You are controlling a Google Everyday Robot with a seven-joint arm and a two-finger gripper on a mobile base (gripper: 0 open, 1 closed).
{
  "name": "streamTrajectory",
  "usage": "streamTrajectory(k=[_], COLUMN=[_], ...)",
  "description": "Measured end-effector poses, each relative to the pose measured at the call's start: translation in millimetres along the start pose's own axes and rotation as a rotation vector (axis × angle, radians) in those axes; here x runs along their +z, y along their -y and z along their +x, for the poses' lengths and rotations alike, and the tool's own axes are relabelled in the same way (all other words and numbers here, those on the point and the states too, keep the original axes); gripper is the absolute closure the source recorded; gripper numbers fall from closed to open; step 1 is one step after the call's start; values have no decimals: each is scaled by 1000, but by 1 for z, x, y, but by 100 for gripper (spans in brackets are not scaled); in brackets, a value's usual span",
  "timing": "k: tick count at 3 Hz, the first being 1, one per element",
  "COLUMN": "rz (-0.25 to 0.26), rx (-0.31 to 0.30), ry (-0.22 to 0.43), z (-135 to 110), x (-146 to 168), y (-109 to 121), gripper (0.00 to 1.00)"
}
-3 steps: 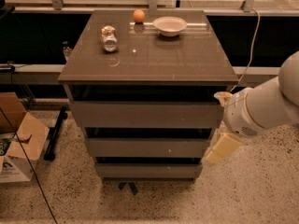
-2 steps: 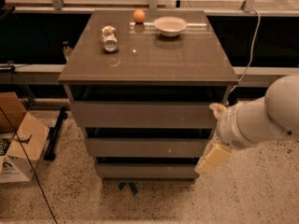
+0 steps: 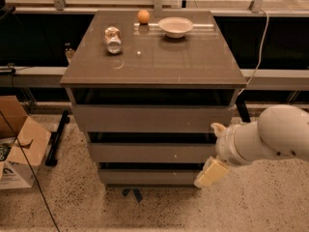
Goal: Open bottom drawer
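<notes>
1. The gripper [image 3: 210,172], a pale cream, blocky wedge, hangs low at the right end of the bottom drawer [image 3: 145,177]; whether it is spread or closed cannot be told.
2. Behind it, a smooth, rounded white arm [image 3: 270,139] reaches in from the right and angles down and left.
3. The bottom drawer is a slim, flat, grey-brown front with no handle, the lowest of three in the cabinet [image 3: 154,62].
4. The cabinet's glossy brown top carries a crumpled metal can [image 3: 113,39], a round orange ball [image 3: 143,16] and a shallow white bowl [image 3: 175,26].
5. The floor [image 3: 159,211] is speckled.
</notes>
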State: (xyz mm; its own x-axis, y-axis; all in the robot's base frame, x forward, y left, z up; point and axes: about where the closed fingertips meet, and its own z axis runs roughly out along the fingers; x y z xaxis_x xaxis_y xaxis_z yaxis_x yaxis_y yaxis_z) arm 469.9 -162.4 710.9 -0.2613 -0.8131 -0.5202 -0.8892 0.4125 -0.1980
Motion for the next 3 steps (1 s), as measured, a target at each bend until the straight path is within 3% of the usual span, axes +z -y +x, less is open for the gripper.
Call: streamTrajectory(k=[1, 3], rz=[-26, -31], rx=[21, 6], ry=[7, -8], z=[19, 21], x=[31, 50], y=[-2, -8], gripper=[0, 0])
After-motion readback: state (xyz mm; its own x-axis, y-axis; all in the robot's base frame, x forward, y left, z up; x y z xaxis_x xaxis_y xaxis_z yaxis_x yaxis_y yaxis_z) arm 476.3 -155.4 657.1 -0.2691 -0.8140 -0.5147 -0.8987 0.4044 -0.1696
